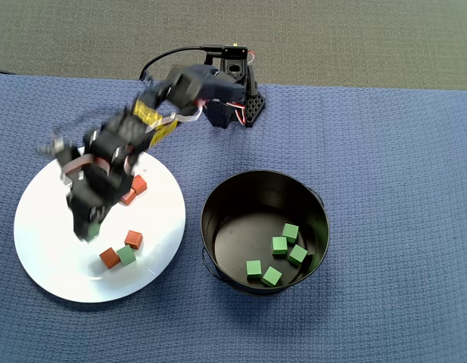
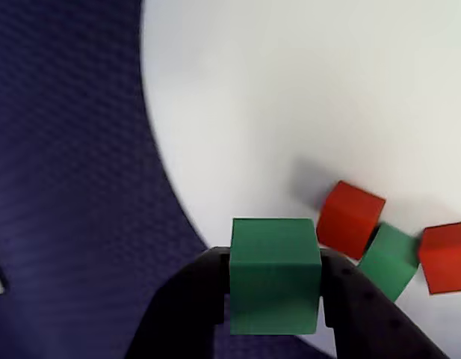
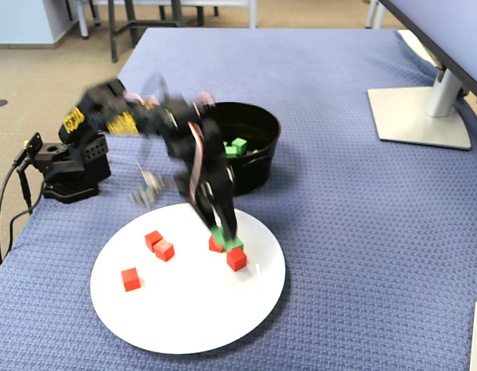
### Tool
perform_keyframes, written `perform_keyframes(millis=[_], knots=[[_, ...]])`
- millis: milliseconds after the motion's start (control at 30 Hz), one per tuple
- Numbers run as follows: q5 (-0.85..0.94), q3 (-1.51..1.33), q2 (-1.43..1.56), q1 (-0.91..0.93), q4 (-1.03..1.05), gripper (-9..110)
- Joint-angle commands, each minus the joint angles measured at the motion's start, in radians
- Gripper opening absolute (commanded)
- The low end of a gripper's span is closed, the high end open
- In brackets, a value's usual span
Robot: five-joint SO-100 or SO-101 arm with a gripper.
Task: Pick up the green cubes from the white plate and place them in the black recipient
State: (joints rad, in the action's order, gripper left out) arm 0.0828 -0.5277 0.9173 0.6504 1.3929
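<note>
My gripper (image 1: 91, 227) is shut on a green cube (image 2: 275, 273) and holds it over the white plate (image 1: 51, 249), near the plate's edge in the wrist view (image 2: 290, 97). The arm is motion-blurred. One more green cube (image 1: 126, 255) lies on the plate between two red-orange cubes (image 1: 109, 258); it also shows in the wrist view (image 2: 389, 260) and the fixed view (image 3: 233, 245). The black pot (image 1: 210, 208) stands to the right of the plate and holds several green cubes (image 1: 280, 244). In the fixed view the pot (image 3: 257, 166) is behind the plate (image 3: 184, 309).
Several red-orange cubes (image 3: 153, 239) lie on the plate. The arm's base (image 1: 233, 102) is at the back of the blue cloth, with a cable behind it. A monitor stand (image 3: 420, 116) sits at the far right in the fixed view.
</note>
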Motion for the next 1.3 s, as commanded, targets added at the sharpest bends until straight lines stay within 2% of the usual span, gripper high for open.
perform_keyframes(millis=[0,100,200,500,700,767,800,867,1100,1267], knots=[[0.034,-0.052,0.336,0.058,0.057,0],[0.057,-0.176,0.508,0.060,0.063,0],[0.054,-0.368,0.664,-0.023,0.003,0],[-0.060,-0.672,0.807,-0.571,-0.091,0],[-0.158,-0.821,0.825,-0.815,-0.173,1],[-0.138,-0.804,0.808,-0.848,-0.147,34],[-0.124,-0.784,0.802,-0.844,-0.127,41],[-0.092,-0.756,0.802,-0.804,-0.107,46],[0.106,-0.698,0.761,-0.489,-0.143,44],[0.394,-0.690,0.650,-0.298,-0.250,41]])
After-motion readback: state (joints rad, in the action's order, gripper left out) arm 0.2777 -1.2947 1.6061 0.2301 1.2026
